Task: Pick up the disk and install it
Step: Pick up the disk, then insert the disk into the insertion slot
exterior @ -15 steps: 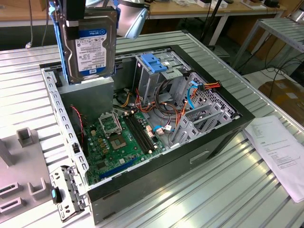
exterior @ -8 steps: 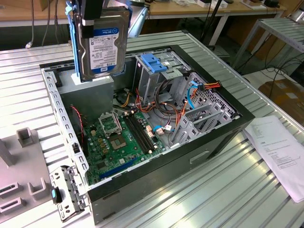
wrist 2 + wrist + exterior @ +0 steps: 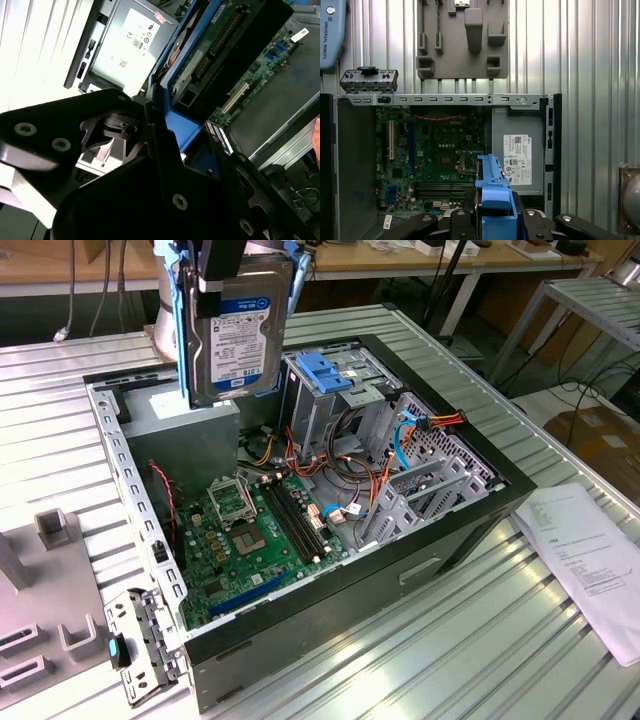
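Blue-railed disk (image 3: 240,335) is hanging upright, gripper (image 3: 225,285) clamping its edges, over the power supply (image 3: 185,435) at the case's (image 3: 110,455) 11 o'clock in the exterior view. Pickup is looking done; installing is remaining.

exterior: oblique, above case (image 3: 420,562) | first wrist: straight down | second wrist: close | shared: motherboard (image 3: 262,532)

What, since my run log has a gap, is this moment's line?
gripper: shut on disk | disk: upright, over open case | install: not done
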